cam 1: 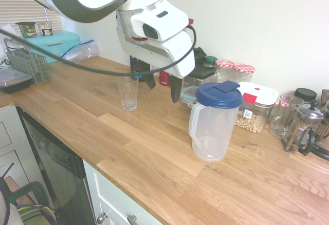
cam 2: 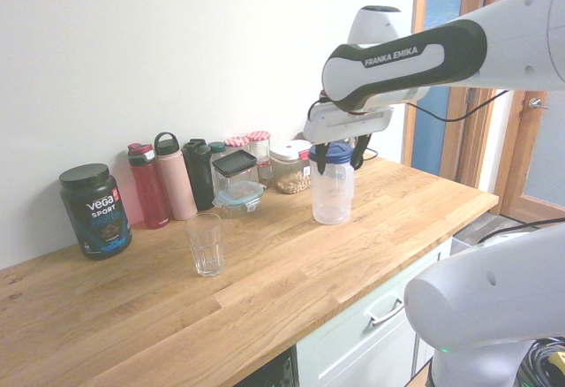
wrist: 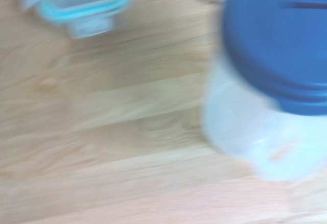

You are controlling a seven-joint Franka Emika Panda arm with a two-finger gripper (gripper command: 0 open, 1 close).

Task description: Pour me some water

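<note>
A clear plastic pitcher (cam 1: 212,130) with a blue lid (cam 1: 219,94) stands on the wooden counter (cam 1: 154,153); it looks empty. An empty drinking glass (cam 1: 127,93) stands to its left. My gripper (cam 1: 162,87) hangs open in the air between glass and pitcher, fingertips about level with the lid, holding nothing. In the second exterior view the gripper (cam 2: 334,155) sits just over the pitcher (cam 2: 333,194), with the glass (cam 2: 205,244) well off to the side. The blurred wrist view shows the blue lid (wrist: 278,40) from above.
Bottles (cam 2: 163,179), a black protein tub (cam 2: 94,209), jars (cam 1: 234,71) and lidded containers (cam 1: 257,101) line the wall. A French press (cam 1: 303,125) stands at far right, a dish rack (cam 1: 28,63) at far left. The counter's front edge (cam 1: 103,171) runs above cabinets.
</note>
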